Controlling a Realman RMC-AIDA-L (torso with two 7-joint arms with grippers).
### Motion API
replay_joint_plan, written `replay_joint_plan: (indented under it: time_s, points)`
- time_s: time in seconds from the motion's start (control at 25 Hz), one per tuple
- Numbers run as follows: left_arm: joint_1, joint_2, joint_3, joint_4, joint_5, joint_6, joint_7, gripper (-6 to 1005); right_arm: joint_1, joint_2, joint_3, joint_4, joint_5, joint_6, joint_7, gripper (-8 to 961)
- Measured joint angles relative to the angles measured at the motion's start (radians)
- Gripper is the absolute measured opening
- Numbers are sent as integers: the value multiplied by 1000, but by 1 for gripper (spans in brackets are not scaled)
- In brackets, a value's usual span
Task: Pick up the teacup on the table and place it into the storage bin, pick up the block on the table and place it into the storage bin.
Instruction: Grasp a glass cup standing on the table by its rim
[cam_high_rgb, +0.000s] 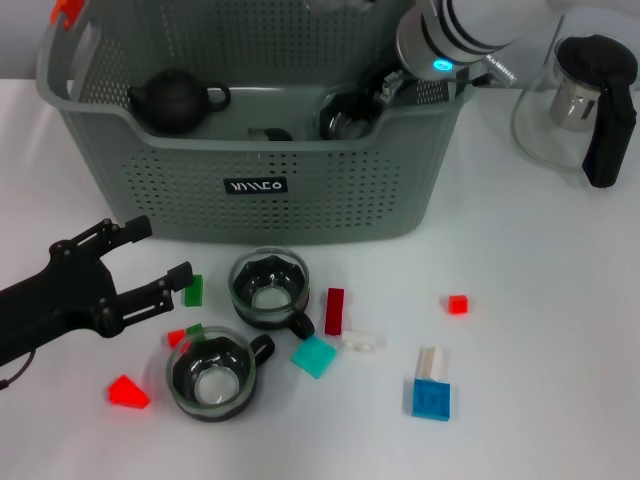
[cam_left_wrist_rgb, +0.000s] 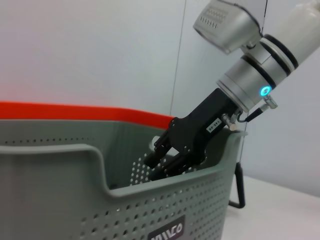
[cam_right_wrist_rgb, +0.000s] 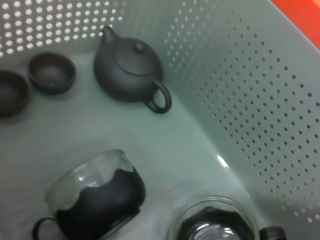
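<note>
Nearest the robot, the left tool hangs low over the counter in front of the storage bin, its fingers spread and holding nothing. Just in front of the bin's black label stand two glass teacups, one close to the bin wall and another nearer the robot. Around them lie the loose blocks: a green block, a red bar, a teal tile and a blue block.

Farther off, the right tool reaches down inside the bin at its right end. Whether it grips anything I cannot tell. Its wrist view shows a dark teapot and two teacups on the bin floor, one lying tilted.

The step looks like setting a cup down inside. To do it well, lower until the cup's base rests flat, clear of the tilted one, release, then lift straight up past the rim.
</note>
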Motion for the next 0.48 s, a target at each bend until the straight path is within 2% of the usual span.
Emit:
replay_joint_plan:
  time_s: [0.12, 0.28, 0.4, 0.48]
  points:
    - [8, 0, -4, 4, -2, 45, 0, 842, -62, -5, 25, -189, -6, -133, -4, 441]
    - [16, 7, 8, 18, 15, 173, 26, 842, -160, -4, 94, -518, 3, -321, -11, 603]
    - [11, 5, 45, 30, 75, 228, 69, 842, -173, -3, 124, -615, 12, -419, -15, 723]
    - [6, 2, 73, 33, 106, 228, 83, 842, -171, -2, 127, -619, 24, -469, -19, 722]
